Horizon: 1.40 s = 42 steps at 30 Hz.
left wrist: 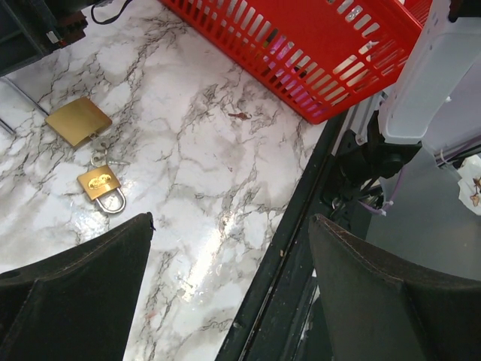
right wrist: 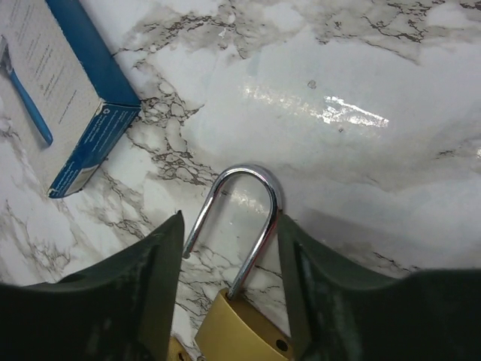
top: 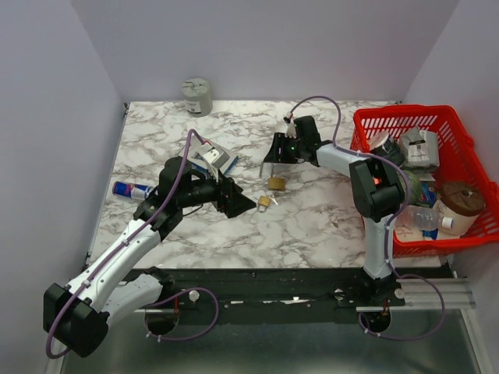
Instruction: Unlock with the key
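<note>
A large brass padlock (right wrist: 240,327) lies on the marble table, and its steel shackle (right wrist: 259,203) has one end out of the body. My right gripper (right wrist: 229,222) stands open around that shackle, one finger on each side, the right finger (right wrist: 301,256) against it. From above, this padlock (top: 276,184) sits just under the right gripper (top: 273,165). A smaller brass padlock (left wrist: 101,184) lies closed beside it, with small silvery keys (left wrist: 98,150) between the two locks. My left gripper (top: 240,204) hovers open and empty, left of the small padlock (top: 265,202).
A red basket (top: 405,117) full of items stands at the right edge. A blue-and-white box (top: 214,161) lies behind the left arm, a drink can (top: 131,189) to its left, and a grey canister (top: 197,97) at the back wall. The table's front edge (left wrist: 289,241) runs under the left arm.
</note>
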Each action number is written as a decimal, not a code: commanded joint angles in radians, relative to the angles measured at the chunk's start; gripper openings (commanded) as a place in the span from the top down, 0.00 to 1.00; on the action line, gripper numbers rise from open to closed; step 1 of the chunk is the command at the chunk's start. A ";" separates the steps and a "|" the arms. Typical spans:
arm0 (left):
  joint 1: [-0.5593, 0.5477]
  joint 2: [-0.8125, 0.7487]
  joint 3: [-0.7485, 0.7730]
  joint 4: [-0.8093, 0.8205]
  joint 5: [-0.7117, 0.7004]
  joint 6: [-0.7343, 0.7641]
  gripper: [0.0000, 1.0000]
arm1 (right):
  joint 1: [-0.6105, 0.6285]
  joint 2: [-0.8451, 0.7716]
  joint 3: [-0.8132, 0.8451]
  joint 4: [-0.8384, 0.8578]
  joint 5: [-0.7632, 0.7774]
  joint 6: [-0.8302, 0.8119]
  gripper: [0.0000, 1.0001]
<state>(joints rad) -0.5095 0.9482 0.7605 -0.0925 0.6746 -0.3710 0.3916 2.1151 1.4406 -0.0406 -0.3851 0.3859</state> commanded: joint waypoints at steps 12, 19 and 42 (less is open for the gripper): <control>0.008 -0.100 -0.021 -0.033 -0.191 0.050 0.05 | 0.150 -0.221 -0.141 -0.191 0.472 -0.024 0.21; 0.008 -0.100 -0.024 -0.032 -0.193 0.027 0.05 | 0.207 -0.190 -0.152 -0.300 0.617 0.142 0.20; 0.008 -0.117 -0.027 -0.032 -0.190 0.012 0.05 | 0.276 -0.078 -0.072 -0.420 0.707 0.205 0.23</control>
<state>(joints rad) -0.5076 0.8433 0.7429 -0.1158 0.4973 -0.3519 0.6514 1.9919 1.3529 -0.3904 0.2806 0.5690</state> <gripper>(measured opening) 0.952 0.775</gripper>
